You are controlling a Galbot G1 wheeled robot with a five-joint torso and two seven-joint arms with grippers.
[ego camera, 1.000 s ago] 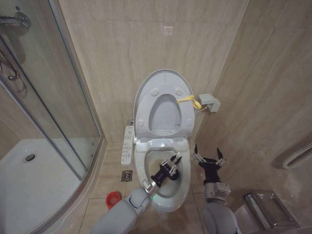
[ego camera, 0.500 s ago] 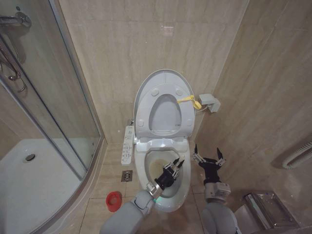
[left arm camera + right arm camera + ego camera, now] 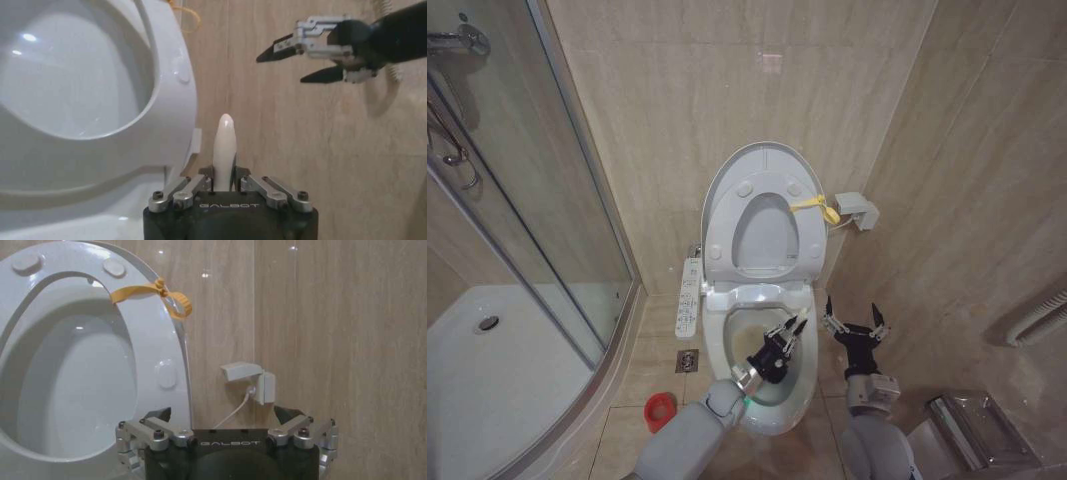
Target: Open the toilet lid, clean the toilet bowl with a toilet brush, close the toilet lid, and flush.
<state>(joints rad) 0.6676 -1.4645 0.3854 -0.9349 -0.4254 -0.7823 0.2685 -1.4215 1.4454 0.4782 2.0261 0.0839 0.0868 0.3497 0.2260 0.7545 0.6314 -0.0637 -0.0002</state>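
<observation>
The toilet lid (image 3: 762, 152) stands upright against the wall with the ring seat (image 3: 723, 225) raised against it, a yellow tie (image 3: 815, 207) looped round both. Below, the toilet bowl (image 3: 739, 338) lies open, brownish inside. My left gripper (image 3: 787, 332) hangs over the bowl's right half, shut on the toilet brush's thin white handle (image 3: 225, 142), which sticks up between the fingers of the left gripper (image 3: 224, 172). The bristle head is hidden under the gripper. My right gripper (image 3: 855, 325) waits open beside the bowl's right rim, and the right gripper (image 3: 299, 61) is also seen from the left wrist.
A red holder cup (image 3: 660, 407) stands on the floor left of the bowl, near a drain (image 3: 686, 361). A control panel (image 3: 690, 295) hangs on the bowl's left side. The shower glass (image 3: 547, 200) and tray (image 3: 487, 370) lie left; a wall box (image 3: 857, 210) right.
My left gripper, holding the brush, dipped toward the bowl's near side and then came back up and toward the wall. The right arm has not moved.
</observation>
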